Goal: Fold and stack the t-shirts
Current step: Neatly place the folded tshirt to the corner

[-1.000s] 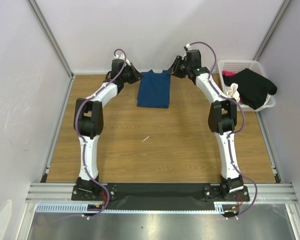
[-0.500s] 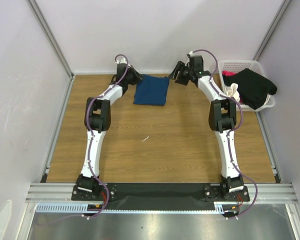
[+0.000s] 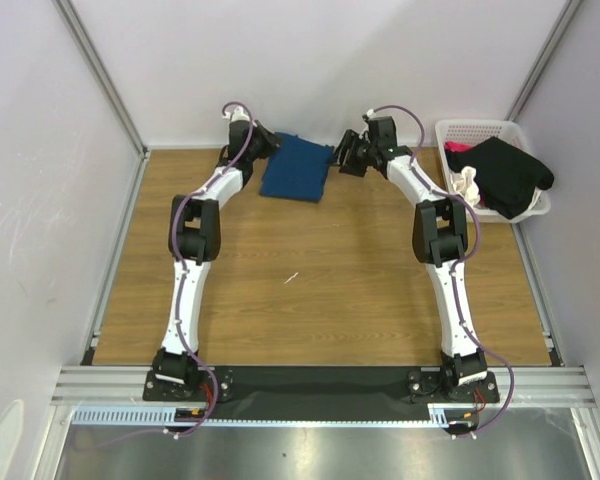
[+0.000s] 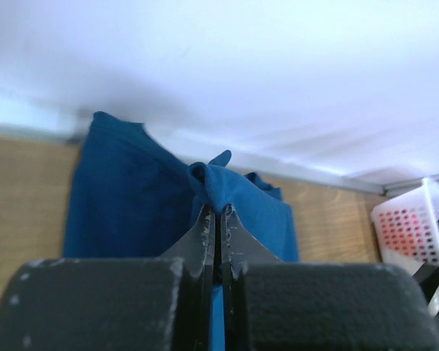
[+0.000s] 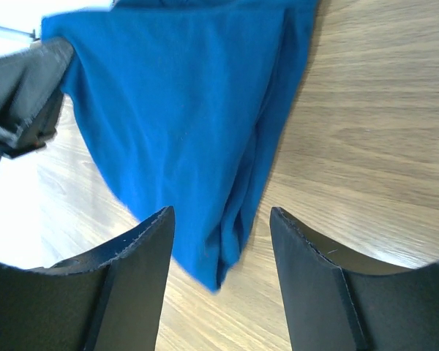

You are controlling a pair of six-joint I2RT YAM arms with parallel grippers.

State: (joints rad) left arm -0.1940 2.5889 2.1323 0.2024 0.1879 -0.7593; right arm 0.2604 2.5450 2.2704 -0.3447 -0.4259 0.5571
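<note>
A folded dark blue t-shirt lies at the back of the wooden table, near the rear wall. My left gripper is shut on its left back edge; in the left wrist view the jaws pinch a fold of the blue cloth. My right gripper is open and empty beside the shirt's right edge; in the right wrist view a corner of the blue shirt lies between and beyond its spread fingers, not touched. No print shows.
A white lattice basket stands at the back right, holding a black garment, a pink one and a cream-white one. It also shows in the left wrist view. The rear wall is close behind the shirt.
The left gripper has dragged the blue shirt left and toward the back wall. The right gripper has let go of it and now sits open beside its right edge.
</note>
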